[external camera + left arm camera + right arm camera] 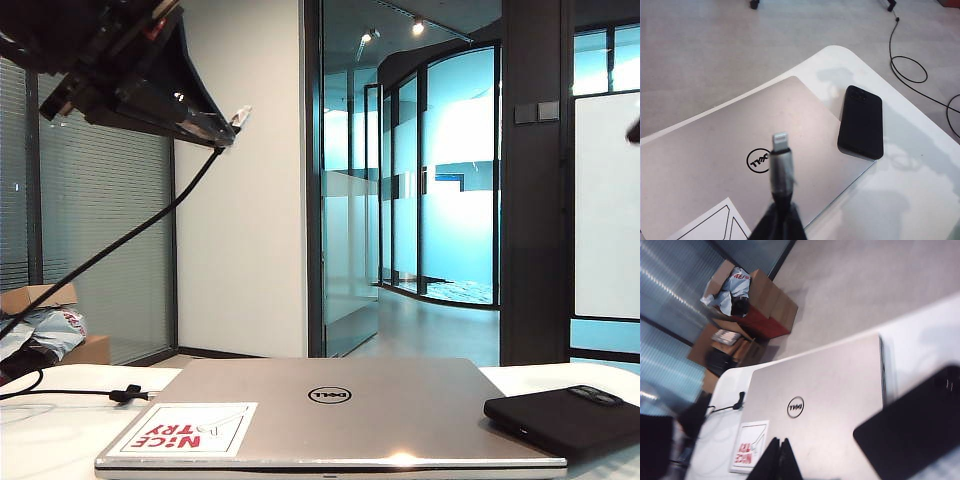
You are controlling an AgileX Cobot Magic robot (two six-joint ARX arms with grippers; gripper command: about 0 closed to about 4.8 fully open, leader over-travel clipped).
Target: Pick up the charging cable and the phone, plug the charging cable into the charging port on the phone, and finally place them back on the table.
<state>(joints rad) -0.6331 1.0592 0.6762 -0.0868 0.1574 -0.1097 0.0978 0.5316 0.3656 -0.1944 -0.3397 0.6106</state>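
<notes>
While the left gripper (205, 125), raised above the table (60, 440), pinches the charging cable (781, 165) just behind its plug, the right gripper (779, 460) hangs pressed together and empty off to the right of the laptop (380, 410), beside which the phone (861, 121) lies.

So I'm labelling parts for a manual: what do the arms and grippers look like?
Both are black. The left gripper is a dark, angular, wedge-shaped housing tapering to slim black fingers. The right gripper shows only two thin black fingers meeting in a point. No markings are visible on either.
</notes>
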